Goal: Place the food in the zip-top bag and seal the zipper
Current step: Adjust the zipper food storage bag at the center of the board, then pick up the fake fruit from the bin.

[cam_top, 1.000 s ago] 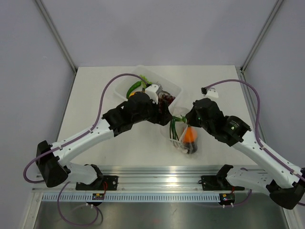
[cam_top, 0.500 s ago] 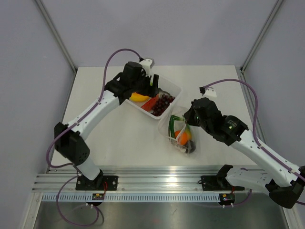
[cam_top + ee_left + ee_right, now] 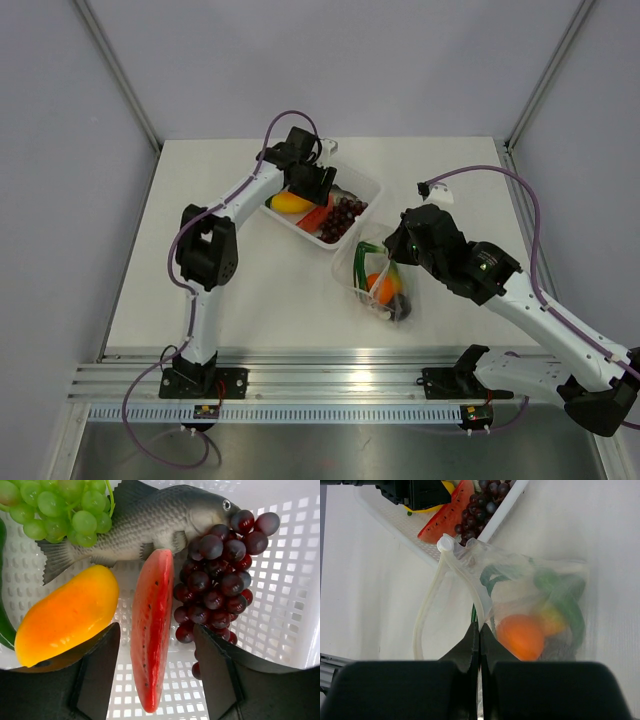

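Note:
My left gripper (image 3: 156, 677) (image 3: 313, 183) reaches down into the white tray (image 3: 280, 605) and stands open. A red watermelon slice (image 3: 150, 630) lies between its fingers, with a gap on both sides. Dark grapes (image 3: 215, 575) lie to the slice's right and a yellow-orange fruit (image 3: 65, 615) to its left. The zip-top bag (image 3: 535, 605) (image 3: 385, 285) lies just in front of the tray. It holds an orange piece (image 3: 520, 637), green pieces and a dark fruit. My right gripper (image 3: 479, 630) (image 3: 393, 250) is shut on the zipper (image 3: 470, 582) at the bag's mouth, which gapes open.
The tray (image 3: 370, 186) sits at the back centre of the table and also holds a grey toy fish (image 3: 150, 520) and green grapes (image 3: 60, 505). The bag's mouth touches the tray's near corner. Metal rails run along the table's front edge.
The left arm has swung back from near the bag mouth to the tray and lowered over the watermelon slice, its jaws narrowing. The right gripper still holds the bag.

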`<control>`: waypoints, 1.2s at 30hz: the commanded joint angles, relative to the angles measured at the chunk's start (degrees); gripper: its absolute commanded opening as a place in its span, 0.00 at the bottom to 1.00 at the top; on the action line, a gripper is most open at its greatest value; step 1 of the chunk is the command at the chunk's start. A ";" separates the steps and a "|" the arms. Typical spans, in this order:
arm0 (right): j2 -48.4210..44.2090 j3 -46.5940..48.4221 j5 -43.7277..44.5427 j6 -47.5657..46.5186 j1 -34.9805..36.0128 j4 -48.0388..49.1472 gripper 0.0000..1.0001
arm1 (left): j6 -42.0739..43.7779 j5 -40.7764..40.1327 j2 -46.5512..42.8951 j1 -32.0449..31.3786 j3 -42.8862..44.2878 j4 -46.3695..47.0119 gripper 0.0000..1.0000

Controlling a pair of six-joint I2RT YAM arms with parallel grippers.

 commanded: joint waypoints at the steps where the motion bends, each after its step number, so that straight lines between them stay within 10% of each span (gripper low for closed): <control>1: -0.82 0.25 0.19 -0.46 0.56 1.70 0.00 | 1.57 3.21 1.42 -0.29 4.13 0.45 0.61; 17: 1.12 1.48 -0.60 -0.19 0.47 1.88 0.00 | 1.40 2.33 10.13 -0.29 10.90 -1.39 0.47; 24: 1.20 1.65 -0.42 0.25 0.47 1.61 0.00 | 0.78 2.77 7.07 -0.29 10.64 -2.10 0.00; 36: 1.29 1.30 -1.39 0.68 0.47 2.49 0.00 | -0.27 2.33 -16.93 -0.20 -0.96 7.29 0.00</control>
